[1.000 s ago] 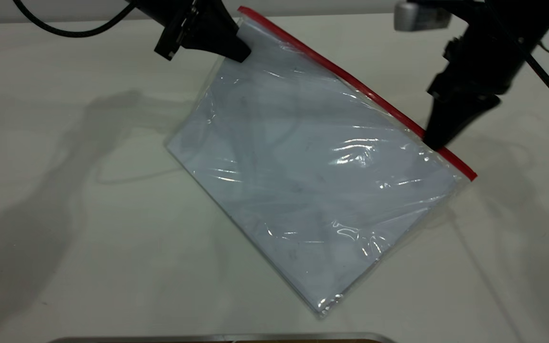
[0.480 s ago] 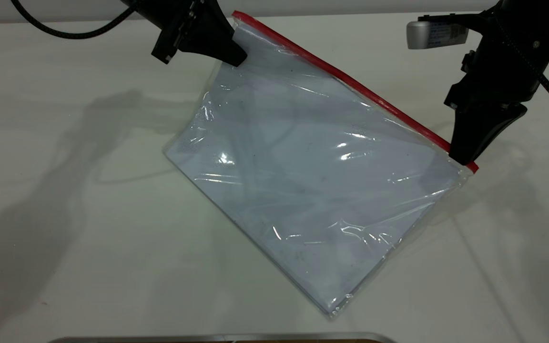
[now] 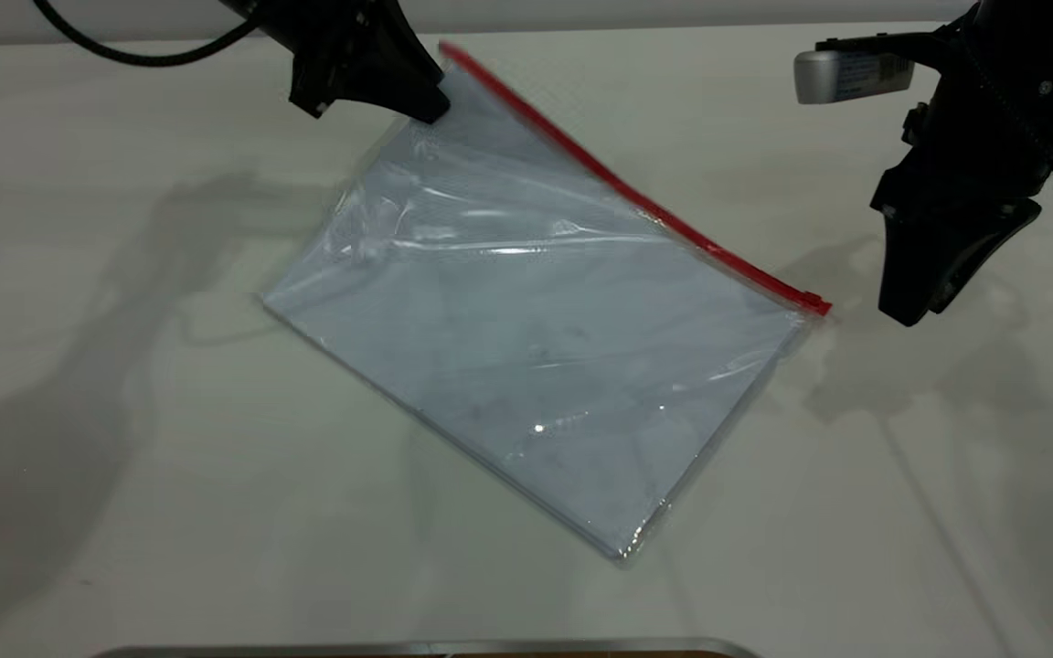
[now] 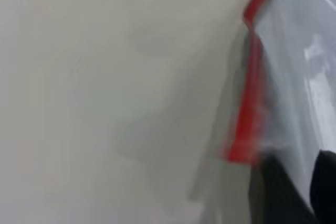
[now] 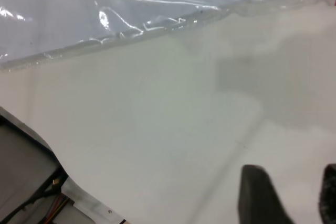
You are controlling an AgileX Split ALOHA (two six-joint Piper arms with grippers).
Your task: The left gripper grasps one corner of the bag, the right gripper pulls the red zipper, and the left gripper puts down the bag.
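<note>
Pale surface (image 3: 124, 457) carried my bag (image 3: 536, 338); left claw (image 3: 430, 110) was releasing its corner, zipper (image 3: 627, 196) drawn (right claw (image 3: 906, 315) free, gaping), lowering left.

the right gripper (image 3: 909, 315) has let go of the red zipper (image 3: 636, 206); the bag (image 3: 536, 338) sags lower.

left pincer (image 3: 430, 108) releasing bag (image 3: 536, 338) corner, right pincer (image 3: 909, 313) apart

Left gripper (image 3: 430, 108) up at far left, fingers opening, pointing down-right. Right gripper (image 3: 912, 315) at far right, raised, fingers (image 5: 260, 198) slightly parted, pointing down.
</note>
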